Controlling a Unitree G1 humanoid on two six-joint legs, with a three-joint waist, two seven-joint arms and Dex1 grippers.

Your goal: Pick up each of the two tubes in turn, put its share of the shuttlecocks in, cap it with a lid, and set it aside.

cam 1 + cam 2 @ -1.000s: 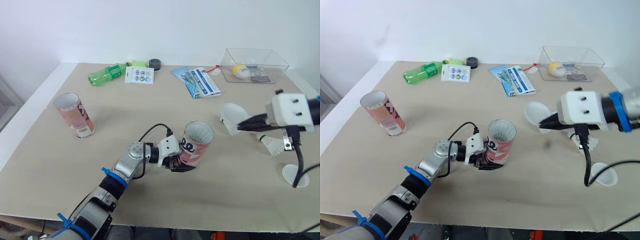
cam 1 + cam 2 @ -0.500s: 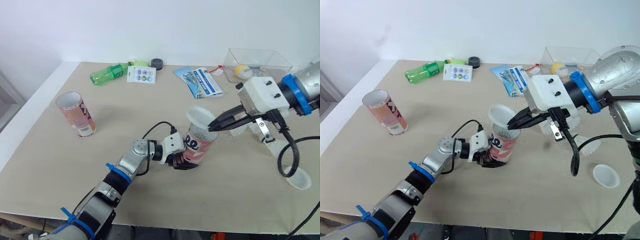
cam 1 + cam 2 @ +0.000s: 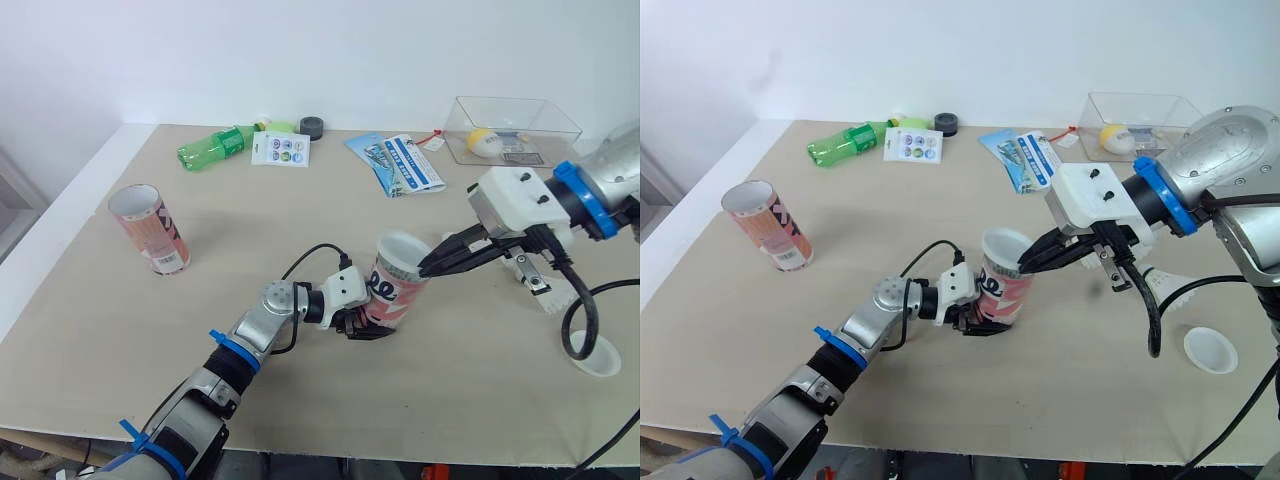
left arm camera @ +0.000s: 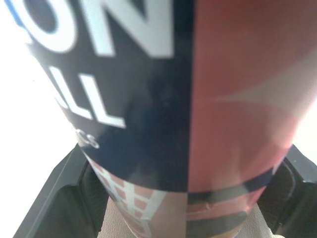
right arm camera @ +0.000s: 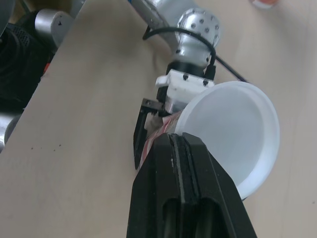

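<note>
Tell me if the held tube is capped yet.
Cannot tell: the lid is at the tube mouth, pinched by the right gripper.

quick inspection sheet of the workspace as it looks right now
surface: beige table, no spills seen
job's things: held tube with white lid at its mouth, seating unclear; second tube open, standing apart; spare lid and shuttlecock on the table
clutter: green bottle, sticker card, leaflet, clear box
grippers: left gripper shut on held tube; right gripper shut on white lid
cables: left cable loops at the wrist; right cable hangs to the table
surroundings: white wall, frame at the left edge, floor with some items below the table's front edge
</note>
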